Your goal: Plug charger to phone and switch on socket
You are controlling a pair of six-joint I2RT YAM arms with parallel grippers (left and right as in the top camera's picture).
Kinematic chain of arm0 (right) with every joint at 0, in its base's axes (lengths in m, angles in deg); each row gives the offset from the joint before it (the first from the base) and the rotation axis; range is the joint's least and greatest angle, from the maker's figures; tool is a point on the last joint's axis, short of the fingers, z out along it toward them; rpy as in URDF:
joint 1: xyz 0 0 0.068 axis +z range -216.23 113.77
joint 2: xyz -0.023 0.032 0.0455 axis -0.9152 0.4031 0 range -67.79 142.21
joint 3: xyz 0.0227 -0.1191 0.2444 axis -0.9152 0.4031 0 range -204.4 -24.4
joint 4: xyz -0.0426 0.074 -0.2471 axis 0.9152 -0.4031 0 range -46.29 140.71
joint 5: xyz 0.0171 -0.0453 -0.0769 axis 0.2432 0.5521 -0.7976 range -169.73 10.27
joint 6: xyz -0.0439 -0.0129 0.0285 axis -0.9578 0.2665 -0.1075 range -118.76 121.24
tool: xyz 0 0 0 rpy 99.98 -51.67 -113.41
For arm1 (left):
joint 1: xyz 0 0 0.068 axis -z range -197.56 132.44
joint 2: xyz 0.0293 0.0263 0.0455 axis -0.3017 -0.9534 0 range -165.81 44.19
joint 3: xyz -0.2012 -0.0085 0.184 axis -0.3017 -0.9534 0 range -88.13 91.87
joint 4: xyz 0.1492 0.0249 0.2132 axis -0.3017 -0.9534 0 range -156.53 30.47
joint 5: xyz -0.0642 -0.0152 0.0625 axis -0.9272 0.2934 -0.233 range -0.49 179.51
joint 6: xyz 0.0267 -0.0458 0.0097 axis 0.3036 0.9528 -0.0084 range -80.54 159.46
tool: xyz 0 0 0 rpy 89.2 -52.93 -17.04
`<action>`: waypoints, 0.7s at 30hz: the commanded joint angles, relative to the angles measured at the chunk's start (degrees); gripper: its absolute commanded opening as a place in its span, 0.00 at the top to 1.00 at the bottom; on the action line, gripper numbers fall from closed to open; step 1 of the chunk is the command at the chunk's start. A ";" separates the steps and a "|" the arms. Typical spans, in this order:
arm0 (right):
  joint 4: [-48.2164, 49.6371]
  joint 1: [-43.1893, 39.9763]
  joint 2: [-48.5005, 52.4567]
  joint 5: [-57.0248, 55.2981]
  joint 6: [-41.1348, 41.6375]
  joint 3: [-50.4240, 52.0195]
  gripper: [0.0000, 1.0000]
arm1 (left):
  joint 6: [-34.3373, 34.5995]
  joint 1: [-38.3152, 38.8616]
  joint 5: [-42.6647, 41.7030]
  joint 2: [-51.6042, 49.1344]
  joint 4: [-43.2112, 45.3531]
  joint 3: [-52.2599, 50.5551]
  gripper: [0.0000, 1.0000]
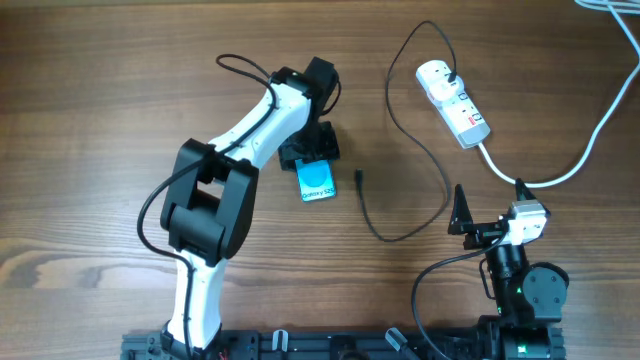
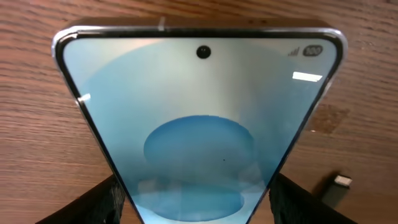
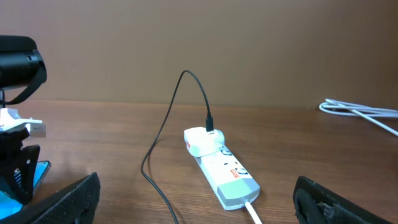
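Phone [image 2: 199, 143] screen reads "100".

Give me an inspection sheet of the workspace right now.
Surface: wooden table.
Job's things: phone screen up in the left gripper; connector tip lying loose to its right, not plugged in; socket with the charger's plug in it, switch state unreadable.
Clutter: nothing seen.
Grippers: left gripper closed on the phone's sides; right gripper open, empty, apart from everything.
Cables: charger loops from socket to tip; white cord runs off the right edge.
Surroundings: plain brown wall behind the table.
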 commanded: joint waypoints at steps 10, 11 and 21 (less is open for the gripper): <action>0.17 0.24 -0.17 -0.61 0.44 0.07 0.00 | 0.20 4.50 5.77 -0.28 8.44 -9.03 0.14; 0.17 0.24 -0.17 -0.61 0.42 0.07 0.00 | 0.24 4.50 5.73 -0.28 8.44 -9.14 0.09; 0.17 0.24 -0.17 -0.61 0.44 0.07 0.00 | 2.32 4.50 5.75 -0.28 12.48 -14.80 0.39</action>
